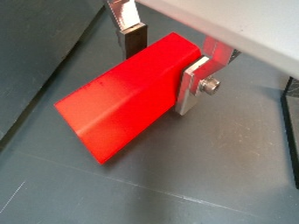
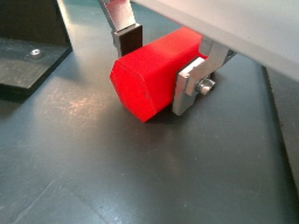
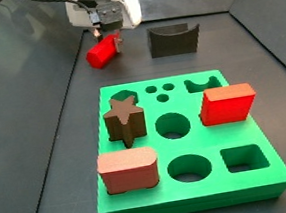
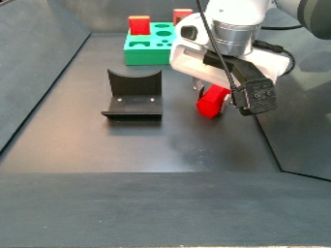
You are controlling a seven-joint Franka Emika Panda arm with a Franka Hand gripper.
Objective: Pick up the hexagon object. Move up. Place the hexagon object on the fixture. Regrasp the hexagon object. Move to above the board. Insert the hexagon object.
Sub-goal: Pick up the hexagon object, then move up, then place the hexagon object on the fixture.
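Note:
The hexagon object [image 1: 111,109] is a bright red bar lying on the dark floor, and its six-sided end face [image 2: 142,87] shows in a wrist view. My gripper [image 1: 162,79] straddles one end of it, with one dark pad against its far side and the silver finger [image 2: 187,83] flat on its near side. In a side view the gripper [image 3: 110,30] stands left of the fixture [image 3: 172,39], with the bar [image 3: 102,54] under it. The green board [image 3: 161,205] lies nearer the camera. Another side view shows the bar [image 4: 210,103] right of the fixture [image 4: 134,94].
On the board sit a red cube [image 3: 228,104], a dark brown star block [image 3: 125,118] and a salmon-pink block [image 3: 128,169]. Dark walls enclose the floor. The fixture's base plate [image 2: 30,66] lies close beside the gripper.

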